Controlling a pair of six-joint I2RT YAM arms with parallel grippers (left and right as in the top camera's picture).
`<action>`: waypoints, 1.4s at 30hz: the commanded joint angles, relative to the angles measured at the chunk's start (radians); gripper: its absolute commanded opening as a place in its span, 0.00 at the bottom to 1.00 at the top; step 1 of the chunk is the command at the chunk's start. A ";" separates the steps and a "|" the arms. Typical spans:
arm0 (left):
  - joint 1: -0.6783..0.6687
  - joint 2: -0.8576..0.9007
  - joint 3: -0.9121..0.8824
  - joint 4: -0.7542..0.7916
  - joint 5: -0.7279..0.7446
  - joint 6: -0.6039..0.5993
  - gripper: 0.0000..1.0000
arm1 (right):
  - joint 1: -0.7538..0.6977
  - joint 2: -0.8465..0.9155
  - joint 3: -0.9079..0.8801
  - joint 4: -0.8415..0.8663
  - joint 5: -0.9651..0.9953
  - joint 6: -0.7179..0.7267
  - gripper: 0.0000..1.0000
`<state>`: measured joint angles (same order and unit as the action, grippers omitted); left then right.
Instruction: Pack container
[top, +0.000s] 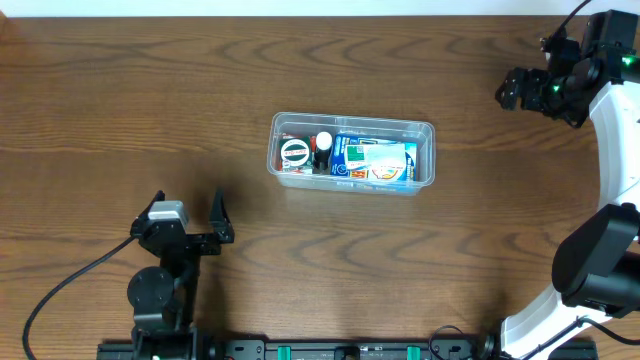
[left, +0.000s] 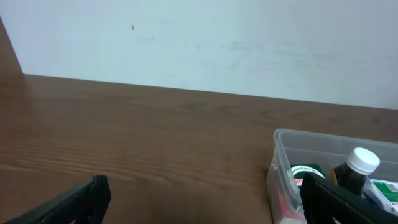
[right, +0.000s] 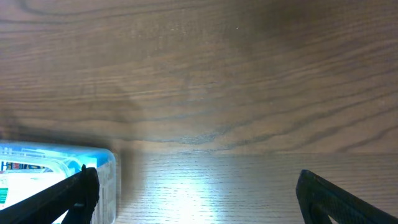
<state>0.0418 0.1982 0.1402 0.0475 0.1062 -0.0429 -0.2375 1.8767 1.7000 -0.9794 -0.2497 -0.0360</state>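
Note:
The clear plastic container (top: 352, 153) sits at the table's middle. It holds a blue-and-white carton (top: 375, 163), a small dark bottle with a white cap (top: 323, 146) and a round green-and-white item (top: 294, 153). My left gripper (top: 190, 215) is open and empty, near the front left, apart from the container. In the left wrist view the container (left: 292, 155) shows at the right, with the bottle (left: 354, 171) inside. My right gripper (top: 512, 90) is open and empty at the far right, raised. The right wrist view shows the container's corner (right: 106, 171) at the lower left.
A black cable (top: 70, 285) runs from the left arm's wrist toward the front left edge. The right arm's white body (top: 615, 150) stands along the right edge. A pale wall (left: 199, 43) backs the table in the left wrist view.

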 joint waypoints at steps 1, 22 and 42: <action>0.013 -0.022 -0.028 0.003 0.022 0.024 0.98 | -0.005 0.002 0.004 -0.002 0.000 0.005 0.99; 0.014 -0.126 -0.055 -0.009 0.021 0.024 0.98 | -0.005 0.002 0.004 -0.002 -0.001 0.005 0.99; 0.014 -0.196 -0.091 -0.022 0.022 0.024 0.98 | -0.005 0.002 0.004 -0.002 -0.001 0.005 0.99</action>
<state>0.0505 0.0109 0.0700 0.0246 0.1246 -0.0254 -0.2375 1.8767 1.7000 -0.9794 -0.2497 -0.0360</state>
